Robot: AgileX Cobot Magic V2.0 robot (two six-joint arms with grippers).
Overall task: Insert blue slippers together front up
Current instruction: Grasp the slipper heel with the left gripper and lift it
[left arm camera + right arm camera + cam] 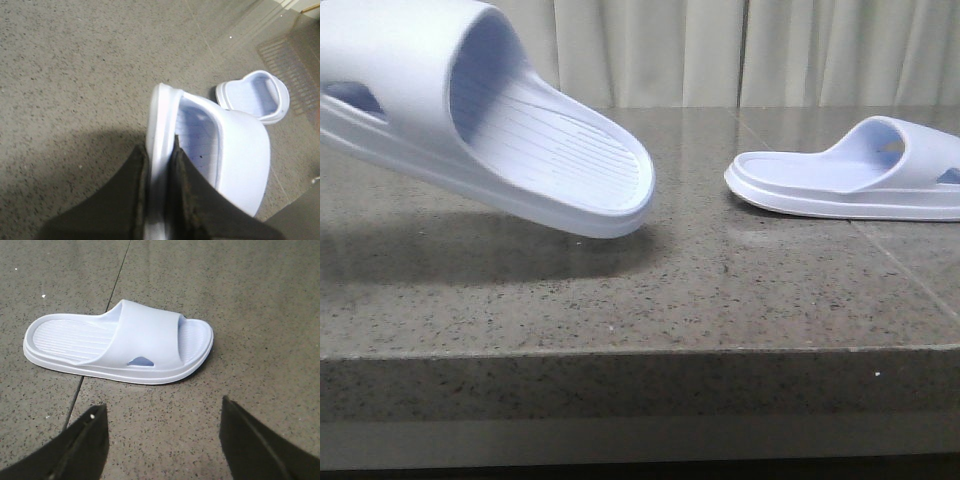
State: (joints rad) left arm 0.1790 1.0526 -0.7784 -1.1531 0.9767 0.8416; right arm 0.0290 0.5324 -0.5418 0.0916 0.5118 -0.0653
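One blue slipper point(500, 120) hangs tilted above the table at the left, heel end lowest and toward the middle. My left gripper point(159, 155) is shut on its sole rim point(161, 125); the gripper itself does not show in the front view. The other blue slipper point(855, 175) lies flat on the table at the right, sole down. It also shows in the right wrist view point(120, 342) and small in the left wrist view point(255, 96). My right gripper point(162, 412) is open and empty, above the table a short way from that slipper.
The speckled grey stone table point(640, 290) has its front edge point(640, 352) near the camera. Pale curtains point(720, 50) hang behind. A seam line point(95, 335) runs across the tabletop under the lying slipper.
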